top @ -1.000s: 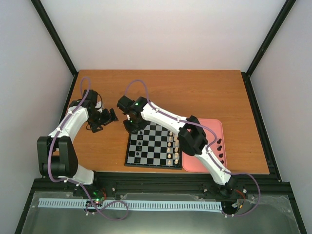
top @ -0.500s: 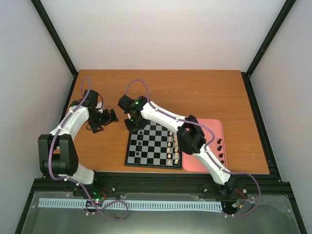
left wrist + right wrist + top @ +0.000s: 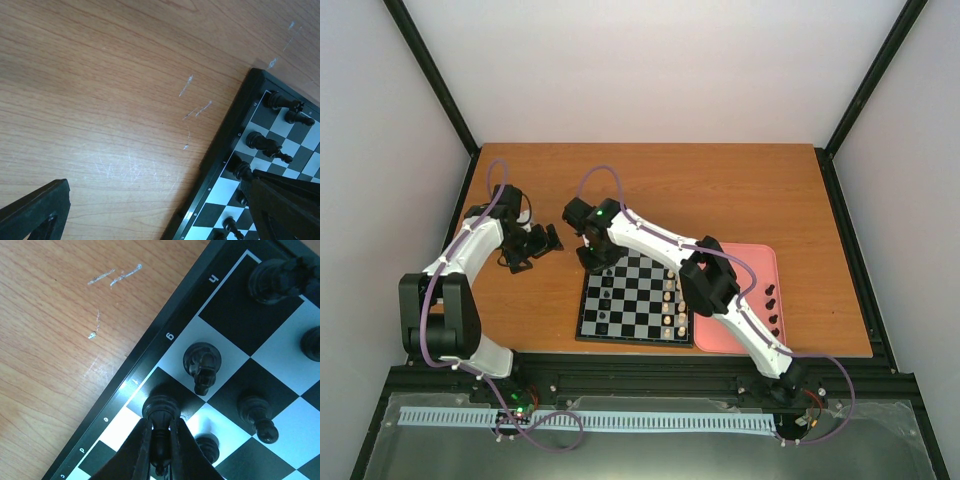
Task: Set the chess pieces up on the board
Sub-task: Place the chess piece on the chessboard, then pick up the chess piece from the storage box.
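the right gripper (image 3: 161, 452) is clamped on one small black chess piece (image 3: 161, 412), its two dark fingers (image 3: 144, 447) pressed against either side of the piece's stem; that piece sits over a dark square in the outermost row, just inside the thin black rim of the small black-and-pale-grey checked chessboard (image 3: 150, 356); whether its base touches the square cannot be told; in the top view the right arm reaches across the board to its far left corner; the left gripper (image 3: 532, 246) hangs over the brown wooden table (image 3: 720, 190) just left of the board, jaws spread wide with nothing between them, and its wrist view shows the board's corner and rim beside one finger; the other tiny black chess pieces (image 3: 607, 298) stand in the board's two left columns, among them a horse-headed one (image 3: 202, 362) on the pale square next to the held piece; cream-white pieces (image 3: 670, 300) line the board's right side; a pink rectangular tray (image 3: 767, 262) lies touching the board's right edge, with a few more black pieces (image 3: 772, 306) standing in it.
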`<control>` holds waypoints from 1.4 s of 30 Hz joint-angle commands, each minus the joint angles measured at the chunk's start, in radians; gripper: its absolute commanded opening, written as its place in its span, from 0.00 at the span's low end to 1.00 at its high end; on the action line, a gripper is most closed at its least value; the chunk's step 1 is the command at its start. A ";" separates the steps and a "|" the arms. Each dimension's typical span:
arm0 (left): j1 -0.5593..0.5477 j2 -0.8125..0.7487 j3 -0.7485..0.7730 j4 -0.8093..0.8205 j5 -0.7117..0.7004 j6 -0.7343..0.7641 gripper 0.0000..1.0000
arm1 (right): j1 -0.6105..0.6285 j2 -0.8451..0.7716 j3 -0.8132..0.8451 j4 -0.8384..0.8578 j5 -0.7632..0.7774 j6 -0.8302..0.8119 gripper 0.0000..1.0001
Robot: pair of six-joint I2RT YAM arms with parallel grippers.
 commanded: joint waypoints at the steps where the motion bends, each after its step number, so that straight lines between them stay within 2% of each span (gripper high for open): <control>1: 0.003 0.011 0.035 0.005 0.011 0.006 1.00 | -0.011 0.024 0.038 -0.015 0.011 -0.018 0.09; 10: 0.003 0.014 0.039 0.005 0.010 0.007 1.00 | -0.011 -0.003 0.036 -0.009 0.007 -0.041 0.23; 16: 0.004 0.015 0.035 0.007 0.009 0.007 1.00 | -0.011 -0.038 0.033 -0.009 -0.016 -0.052 0.26; 22: 0.003 0.018 0.040 0.007 0.010 0.007 1.00 | -0.011 -0.112 0.027 -0.036 -0.009 -0.052 0.33; 29: 0.003 0.014 0.041 0.000 0.011 0.008 1.00 | -0.011 -0.255 -0.022 -0.073 0.042 -0.038 0.37; 32: 0.003 0.008 0.036 0.000 0.013 0.007 1.00 | -0.020 -0.363 -0.117 -0.083 0.108 -0.023 0.41; 35: 0.003 0.007 0.035 -0.001 0.018 0.009 1.00 | -0.078 -0.496 -0.283 -0.085 0.125 0.015 0.44; 42: 0.002 0.014 0.055 -0.015 0.006 0.019 1.00 | -0.383 -0.884 -0.860 0.017 0.139 0.124 0.50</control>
